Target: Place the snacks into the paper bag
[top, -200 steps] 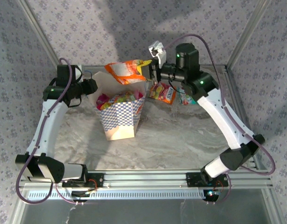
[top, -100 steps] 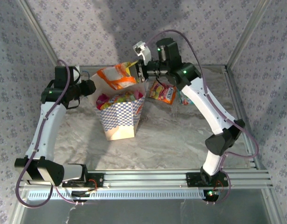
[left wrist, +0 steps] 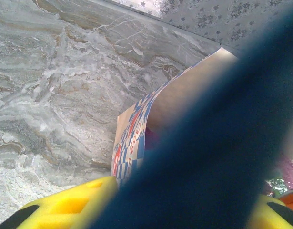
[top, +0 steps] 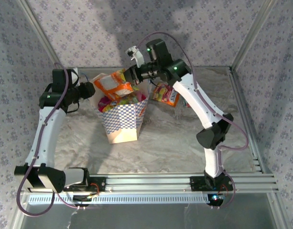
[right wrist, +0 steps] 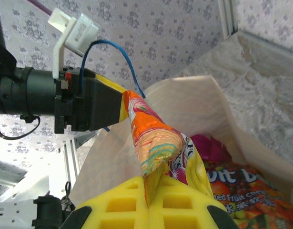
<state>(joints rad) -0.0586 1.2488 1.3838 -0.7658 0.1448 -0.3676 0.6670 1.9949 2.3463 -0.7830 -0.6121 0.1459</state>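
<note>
While the bag [top: 121, 125] is being kept upright on the table [top: 175, 143], towards its far left, the mouth is being held wide by the left claw [top: 90, 89]. That claw looks to be part open at the left rim, just by a blue cord [right wrist: 129, 67]. An orange packet [top: 114, 84] is being gripped by the right claw [top: 131, 75], jaws closed tight on one crinkled end. It is being hung right over the open mouth, tilted, with its lower end about level with the rim; whether the paper is being touched cannot be told.

Inside the bag, packets are already being carried. A multicoloured one [right wrist: 237, 191] with fruit print is lying on top of the pile, and a magenta one [right wrist: 208, 145] is being glimpsed just behind it. From above, pink, yellow and green wrappers are being shown reaching just under the rim. Plain cream paper is being seen on the inner wall, and a blue-and-white checkered band [left wrist: 132, 143] on the outside.

Out on the table, a red packet [top: 166, 94] is lying flat, to the right of the bag and apart from it, close beside the right arm.
</note>
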